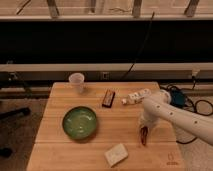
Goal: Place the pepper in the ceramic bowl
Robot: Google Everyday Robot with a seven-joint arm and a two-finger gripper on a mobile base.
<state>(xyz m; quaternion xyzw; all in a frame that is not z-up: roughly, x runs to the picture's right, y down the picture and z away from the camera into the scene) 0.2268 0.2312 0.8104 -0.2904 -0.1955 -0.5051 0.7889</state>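
The pepper [143,136] is a slim dark red-brown chili lying on the wooden table [60,150], right of centre near the front. My gripper [143,127] reaches in from the right on a white arm [175,114] and sits right over the pepper's upper end, at or touching it. The ceramic bowl [79,122] is round, green and glossy. It stands on the left half of the table, well left of the gripper, with nothing in it.
A translucent white cup [76,82] stands at the back left. A dark rectangular bar [108,98] and a white bottle [136,96] lie at the back centre. A pale block [116,154] lies near the front edge. Cables [187,97] hang off the right side.
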